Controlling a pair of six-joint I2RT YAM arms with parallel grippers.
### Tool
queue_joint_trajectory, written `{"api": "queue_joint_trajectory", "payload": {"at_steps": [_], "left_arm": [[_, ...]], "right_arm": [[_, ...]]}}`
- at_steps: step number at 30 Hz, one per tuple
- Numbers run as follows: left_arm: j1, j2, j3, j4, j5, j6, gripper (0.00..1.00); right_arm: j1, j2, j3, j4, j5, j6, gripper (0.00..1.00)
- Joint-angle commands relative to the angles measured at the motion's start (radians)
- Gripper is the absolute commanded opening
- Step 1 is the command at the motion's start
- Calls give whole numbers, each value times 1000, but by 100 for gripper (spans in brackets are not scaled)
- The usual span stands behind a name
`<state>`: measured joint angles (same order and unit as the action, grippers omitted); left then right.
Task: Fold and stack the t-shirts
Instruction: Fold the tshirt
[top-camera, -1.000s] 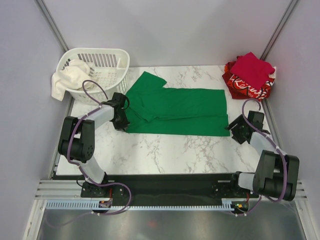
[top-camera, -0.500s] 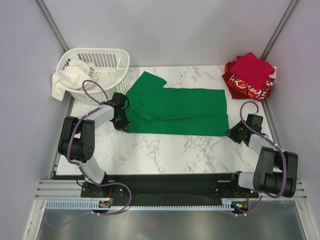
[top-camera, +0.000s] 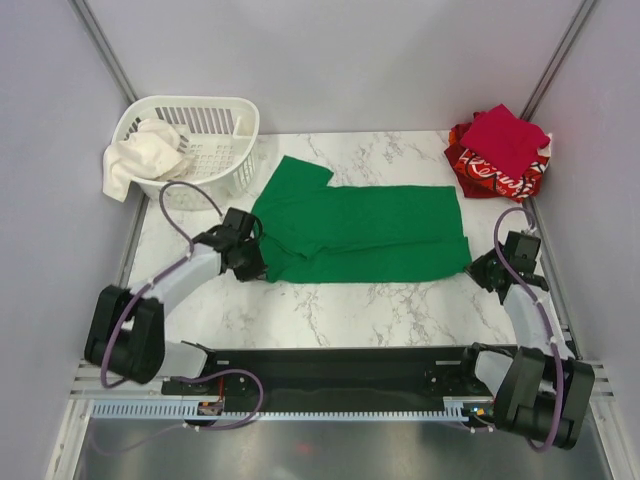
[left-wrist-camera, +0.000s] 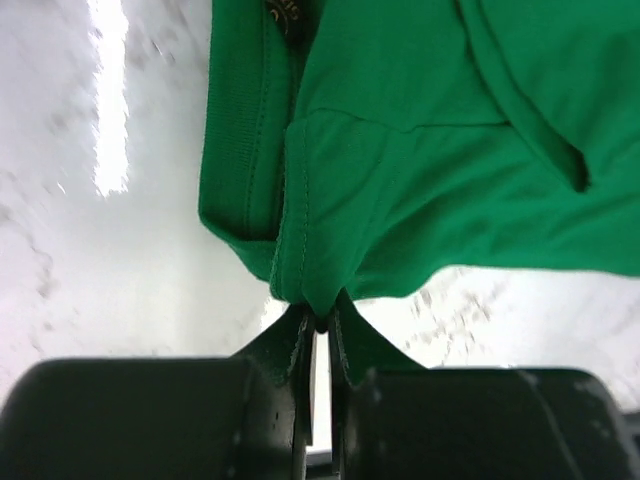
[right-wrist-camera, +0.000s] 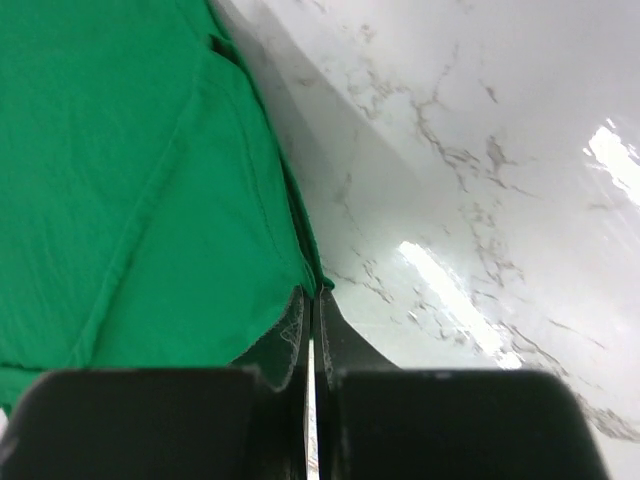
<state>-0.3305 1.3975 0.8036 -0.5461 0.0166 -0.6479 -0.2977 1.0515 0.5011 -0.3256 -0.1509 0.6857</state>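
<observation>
The left gripper (left-wrist-camera: 318, 325) has its two fingers pressed almost together on a pinch of green cloth, a small bunched fold that rises out of the narrow slit between the fingertips (left-wrist-camera: 292, 330). That fold belongs to the green t-shirt (left-wrist-camera: 420, 180), at its left end beside the ribbed neck band, where a dark label shows at the top of the left wrist view. From above, the left gripper (top-camera: 248, 260) sits at the near left corner of the shirt, with its arm reaching in low over the marble table (top-camera: 350, 305). The right gripper (right-wrist-camera: 310, 300) is closed, its fingers meeting on the very corner of the shirt's hem (right-wrist-camera: 305, 270), and only a thin edge of cloth enters between them. In the top view the right gripper (top-camera: 487, 268) lies at the near right corner of the green t-shirt (top-camera: 370, 232), which is spread flat across the middle of the table between the two grippers, one sleeve pointing toward the far left. At the far right corner of the table a folded crimson t-shirt (top-camera: 503, 137) lies on top of a red t-shirt with white print (top-camera: 485, 178), well apart from the green one. At the far left corner stands a white slatted basket (top-camera: 215, 108) with a pale cloth (top-camera: 135, 158) hanging over its left rim.
</observation>
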Motion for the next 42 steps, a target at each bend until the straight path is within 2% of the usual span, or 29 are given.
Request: {"api": "queue_joint_trajectory", "payload": {"at_steps": [1,7,9,10,11,12,13,14,16,20,23,25,26,28,29,31,32,34,35,36,38,39,42], "left_arm": [[-24,-132,-101,-6,92,-84,2],[-50,-345,-233,-84,121,-140,2],[-97,-393,-242,-106,120,-183,9],[-110,-440,-244,-118,129,-202,15],[-122,-462,-247,-129,138,-229,34],[-145,-485,-245,-133,150,-234,43],[-151,-521,-229,-144,149,-222,52],[-154,-540,-210,-193,140,-211,63],[-157,-561,-138,-245,94,-188,66],[-157,-559,17,-362,19,-84,67],[-157,-540,40,-373,-53,-50,66],[-157,-494,5,-325,-63,-62,62],[-157,-477,-15,-293,-54,-73,57],[-159,-454,-90,-180,-23,-100,52],[-159,-454,-118,-135,3,-107,50],[-159,-451,-197,-22,5,-124,43],[-159,-450,-217,7,-12,-128,40],[-160,-437,-274,90,-14,-142,32],[-160,-430,-293,121,-15,-147,29],[-160,-424,-317,144,-15,-150,28],[-160,-391,-336,190,-15,-157,24],[-160,-381,-346,195,-14,-160,23],[-160,-342,-363,199,-41,-171,19]], "right_arm": [[-11,-41,-30,-110,57,21,0],[-57,-152,-50,-207,76,8,0],[-61,-188,-39,-239,77,21,2],[-61,-197,-35,-243,74,21,30],[-61,-212,-24,-247,57,14,59],[-61,-225,-19,-248,50,9,81],[-61,-238,-15,-250,37,9,98],[-61,-257,-7,-247,1,8,98],[-60,-309,20,-244,-35,-1,98],[-23,-308,86,-239,-42,-38,98],[40,-308,129,-209,-16,-55,98],[141,-311,152,-153,3,-46,98],[240,-294,190,-142,17,-38,98],[369,-245,247,-150,109,-44,98],[507,-175,310,-154,137,-60,97],[651,-87,375,-182,240,-80,96],[790,14,436,-188,267,-107,94],[908,118,496,-204,324,-124,89],[1004,216,548,-201,332,-132,85],[1041,263,574,-194,336,-143,73],[1116,379,635,-164,317,-153,59],[1132,415,655,-155,306,-156,47],[1169,530,726,-139,280,-161,28]]}}
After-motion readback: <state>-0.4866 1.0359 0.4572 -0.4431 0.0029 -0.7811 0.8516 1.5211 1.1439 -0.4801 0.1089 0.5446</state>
